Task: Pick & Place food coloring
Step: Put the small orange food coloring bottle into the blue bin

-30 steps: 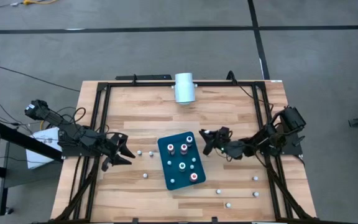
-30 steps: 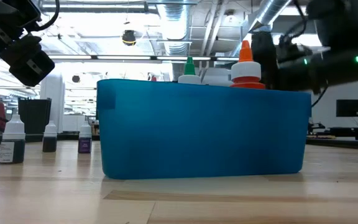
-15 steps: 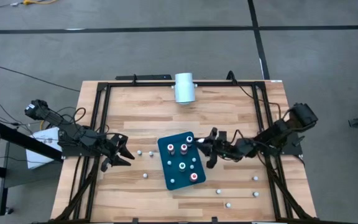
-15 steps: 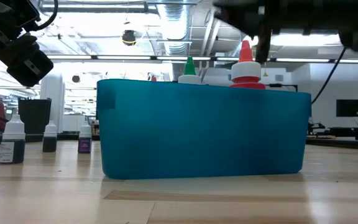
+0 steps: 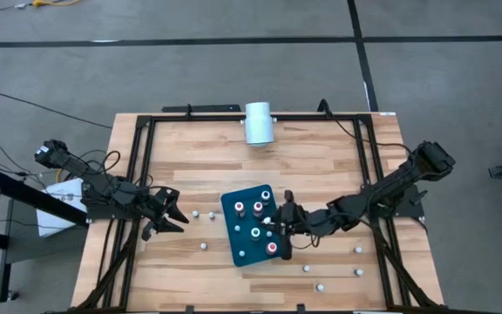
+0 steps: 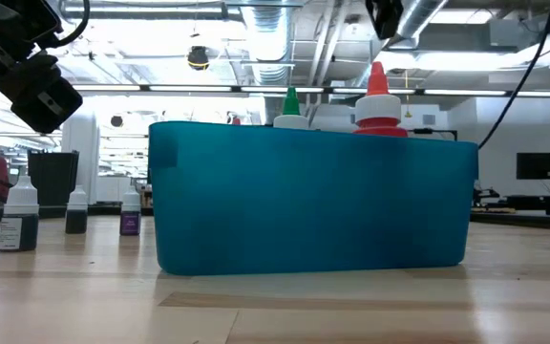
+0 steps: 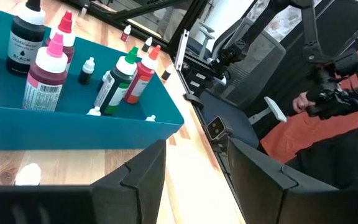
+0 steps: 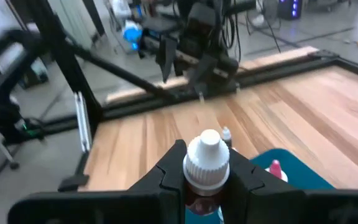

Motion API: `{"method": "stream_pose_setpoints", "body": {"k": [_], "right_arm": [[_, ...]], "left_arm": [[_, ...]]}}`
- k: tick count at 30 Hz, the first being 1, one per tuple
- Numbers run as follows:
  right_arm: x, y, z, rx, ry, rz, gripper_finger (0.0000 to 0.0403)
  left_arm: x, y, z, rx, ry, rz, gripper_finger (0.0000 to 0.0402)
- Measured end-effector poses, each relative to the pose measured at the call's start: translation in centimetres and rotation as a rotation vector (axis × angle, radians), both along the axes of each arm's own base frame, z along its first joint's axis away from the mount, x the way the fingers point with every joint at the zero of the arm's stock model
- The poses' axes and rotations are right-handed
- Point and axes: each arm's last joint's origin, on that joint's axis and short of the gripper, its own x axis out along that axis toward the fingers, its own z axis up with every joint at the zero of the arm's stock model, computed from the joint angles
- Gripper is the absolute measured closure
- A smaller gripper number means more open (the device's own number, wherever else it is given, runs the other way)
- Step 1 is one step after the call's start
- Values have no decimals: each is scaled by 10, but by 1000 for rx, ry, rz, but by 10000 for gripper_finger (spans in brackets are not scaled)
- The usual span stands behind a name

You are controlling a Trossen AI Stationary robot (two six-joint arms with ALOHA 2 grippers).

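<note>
Your right gripper point(image 8: 207, 180) pinches a white-capped food coloring bottle point(image 8: 207, 163) between narrow jaws, over the teal tray point(image 5: 234, 240); your left gripper point(image 5: 171, 214), half-open and empty, waits at nine o'clock.

The light is even and bright from above, and on the wooden table point(image 5: 338, 166) the shadows are only soft and weak. In the low view the ceiling lamps point(image 6: 256, 38) behind give strong glare, so the teal tray point(image 6: 313, 201) is a little soft and the near table edge is out of focus. The right wrist view is blurred on its left side and in the far room, while the white bottle cap point(image 8: 207, 158) between the dark fingers is sharper.
</note>
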Motion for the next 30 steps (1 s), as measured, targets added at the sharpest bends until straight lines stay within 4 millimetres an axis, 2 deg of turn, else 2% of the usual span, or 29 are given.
{"method": "stream_pose_setpoints", "body": {"k": [8, 14, 19, 30], "right_arm": [[3, -4, 2, 18, 18, -24, 353], [10, -6, -21, 36, 117, -59, 354], [16, -5, -48, 61, 209, -95, 354], [13, -24, -66, 104, 369, -223, 353]], "left_arm": [[0, 0, 0, 1, 0, 0, 236], [0, 0, 0, 6, -2, -1, 236], [0, 0, -1, 8, 2, -1, 236], [0, 0, -2, 12, 22, 0, 236]]}}
